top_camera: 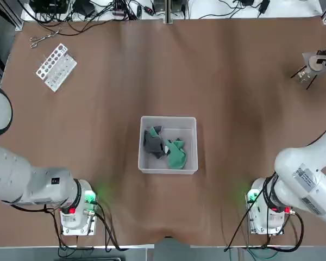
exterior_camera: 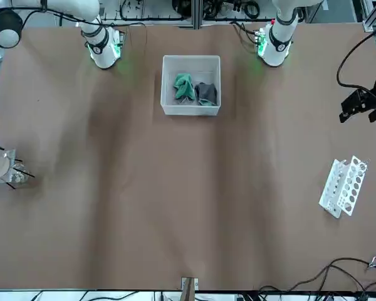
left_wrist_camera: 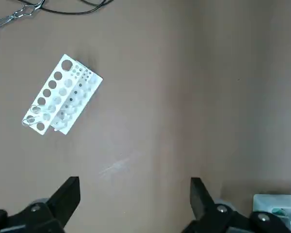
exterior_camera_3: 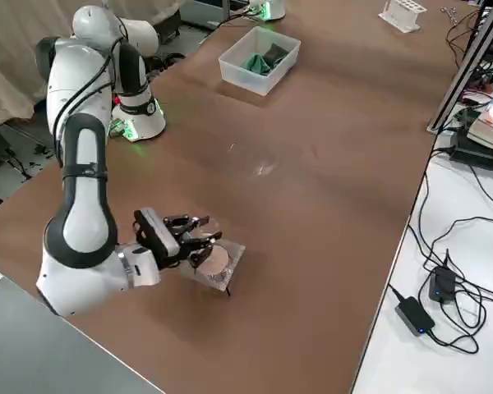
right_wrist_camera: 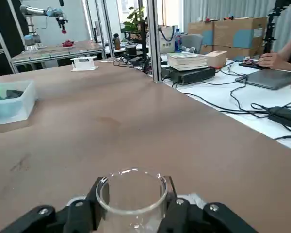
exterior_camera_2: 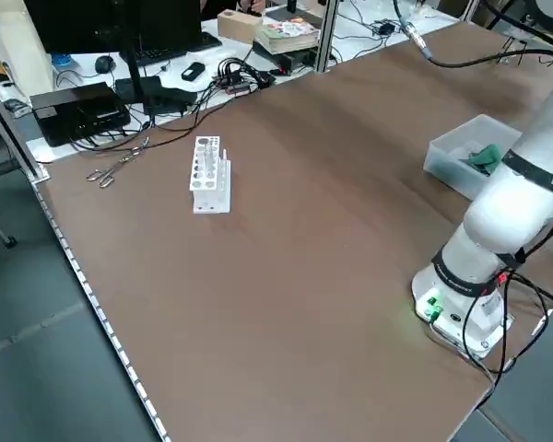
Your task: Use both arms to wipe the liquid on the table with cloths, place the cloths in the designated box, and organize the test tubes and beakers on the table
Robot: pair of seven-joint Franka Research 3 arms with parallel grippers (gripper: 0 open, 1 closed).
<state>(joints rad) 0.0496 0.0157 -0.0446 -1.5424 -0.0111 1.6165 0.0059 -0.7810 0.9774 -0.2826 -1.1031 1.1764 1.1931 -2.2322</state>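
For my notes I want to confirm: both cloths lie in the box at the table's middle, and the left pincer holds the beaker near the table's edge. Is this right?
One thing is wrong: the right pincer, not the left, is shut on the beaker, as the right wrist view shows. The left pincer hangs open, holding nothing. Both cloths do lie in the box.

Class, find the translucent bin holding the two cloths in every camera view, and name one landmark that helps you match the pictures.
Top view: bin at the centre.
Front view: bin upper centre, between the arm bases.
Left side view: bin far right, partly behind the arm.
Right side view: bin upper centre.
Left wrist view: only a corner, lower right.
Right wrist view: bin at the left edge.
Shared landmark: the white rack.
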